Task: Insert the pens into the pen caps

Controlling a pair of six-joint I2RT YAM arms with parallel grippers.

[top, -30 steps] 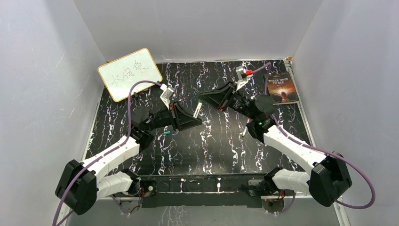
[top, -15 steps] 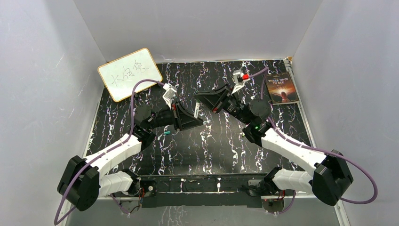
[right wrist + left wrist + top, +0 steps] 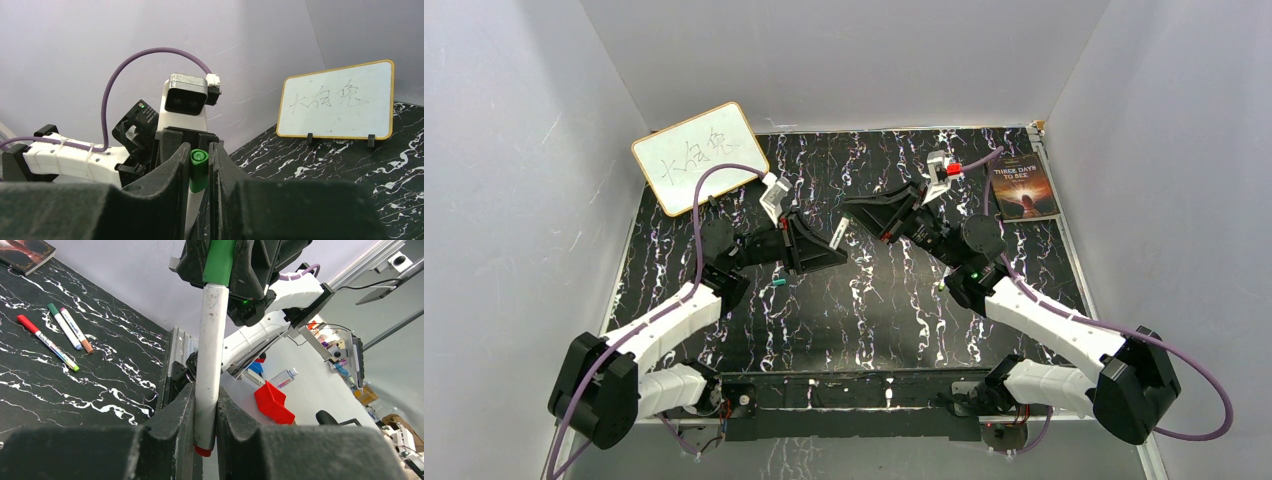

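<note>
My left gripper (image 3: pixel 205 392) is closed tight on the pen (image 3: pixel 210 355). The fingers (image 3: pixel 170 430) pinch the white barrel low down, and the pen's red end pokes out just below them. The barrel runs straight away from those fingers, up into my right gripper (image 3: pixel 199 150). That one is closed on the green cap (image 3: pixel 199 170), which sits between the pads with its flat top showing at the fingertips. The white barrel continues out of the cap's other end toward the left fingers. Barrel and cap meet right at the mouth of the right gripper. I cannot tell whether the pen is fully seated in the cap.

Both grippers are up off the table (image 3: pixel 75 390), tip to tip, with the pen bridging the gap between them.

Past my left fingers and off to their left, three loose pens (image 3: pixel 65 326) lie on the table close together. A book (image 3: pixel 20 250) lies farther out beyond them.

Beyond my right fingers and off to their right, a whiteboard (image 3: pixel 337 100) stands propped up with writing on it.

From above, a teal cap (image 3: pixel 777 283) lies on the table near my left gripper, on the side toward my base.
</note>
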